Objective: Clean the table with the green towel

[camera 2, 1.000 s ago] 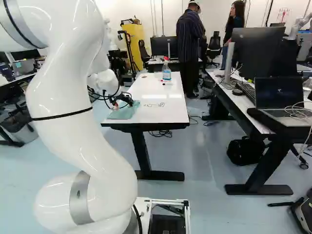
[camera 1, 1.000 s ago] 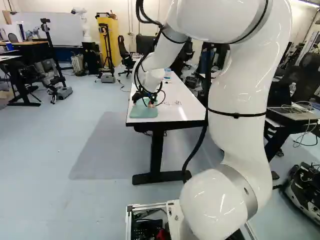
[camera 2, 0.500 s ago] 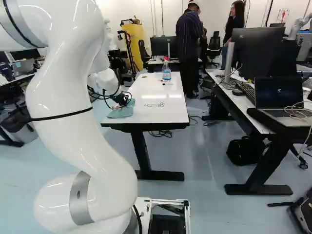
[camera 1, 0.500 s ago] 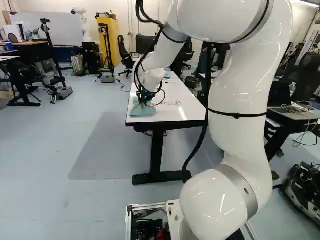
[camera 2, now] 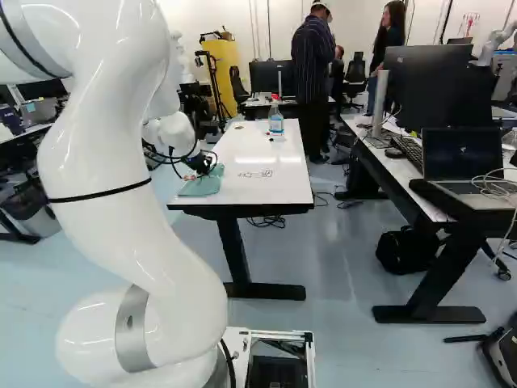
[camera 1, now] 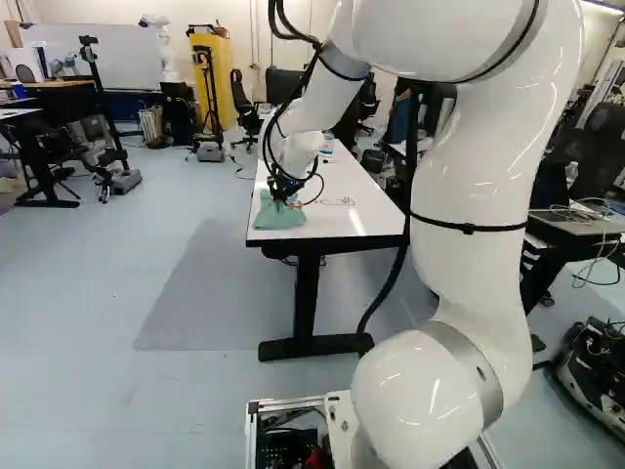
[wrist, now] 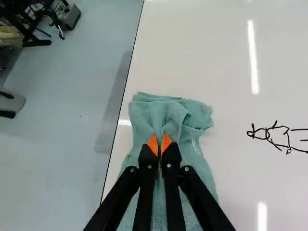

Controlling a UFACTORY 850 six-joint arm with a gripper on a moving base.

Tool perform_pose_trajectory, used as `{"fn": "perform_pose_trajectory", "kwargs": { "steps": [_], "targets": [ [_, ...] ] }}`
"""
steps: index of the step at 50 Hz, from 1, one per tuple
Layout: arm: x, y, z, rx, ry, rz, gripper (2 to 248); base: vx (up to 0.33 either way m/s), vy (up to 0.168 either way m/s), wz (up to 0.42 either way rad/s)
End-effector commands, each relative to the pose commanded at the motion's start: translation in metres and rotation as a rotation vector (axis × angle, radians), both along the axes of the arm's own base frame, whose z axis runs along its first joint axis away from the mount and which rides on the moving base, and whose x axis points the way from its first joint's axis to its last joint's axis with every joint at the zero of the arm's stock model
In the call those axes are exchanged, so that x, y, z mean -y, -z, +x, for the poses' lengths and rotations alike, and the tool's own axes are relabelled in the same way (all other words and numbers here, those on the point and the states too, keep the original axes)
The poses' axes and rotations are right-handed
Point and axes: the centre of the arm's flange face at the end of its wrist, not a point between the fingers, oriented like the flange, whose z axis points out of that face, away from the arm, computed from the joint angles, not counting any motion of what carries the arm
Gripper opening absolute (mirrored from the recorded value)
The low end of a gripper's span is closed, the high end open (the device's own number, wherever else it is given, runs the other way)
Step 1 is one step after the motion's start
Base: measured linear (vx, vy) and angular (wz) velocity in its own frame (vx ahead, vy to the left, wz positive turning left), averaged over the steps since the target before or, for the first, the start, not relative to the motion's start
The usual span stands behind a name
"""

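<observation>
At the surface's near end, left base view: green towel lying bunched at one corner; hand down at its far part.
Towel, right base view: left near corner of the surface.
Spray bottle, same view: upright, toward the far end.
Black marks, same view: right of the towel, apart.
Hand, wrist view: orange pads pinching a raised fold of the towel.

Reaching fwd w/ arm arched high, aiming gripper down/fwd; pinching w/ orange pads close tog.
</observation>
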Motion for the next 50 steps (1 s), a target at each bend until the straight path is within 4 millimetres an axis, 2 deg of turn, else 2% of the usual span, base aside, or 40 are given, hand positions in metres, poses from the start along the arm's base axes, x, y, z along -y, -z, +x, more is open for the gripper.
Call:
{"fn": "perform_pose_trajectory", "kwargs": {
  "steps": [32,50],
  "targets": [
    [0.005,-0.040,-0.011,0.066,0.003,0.020,28,0.000,0.000,0.000],
    [0.022,-0.061,-0.016,0.104,0.031,0.029,28,0.000,0.000,0.000]
  ]
}}
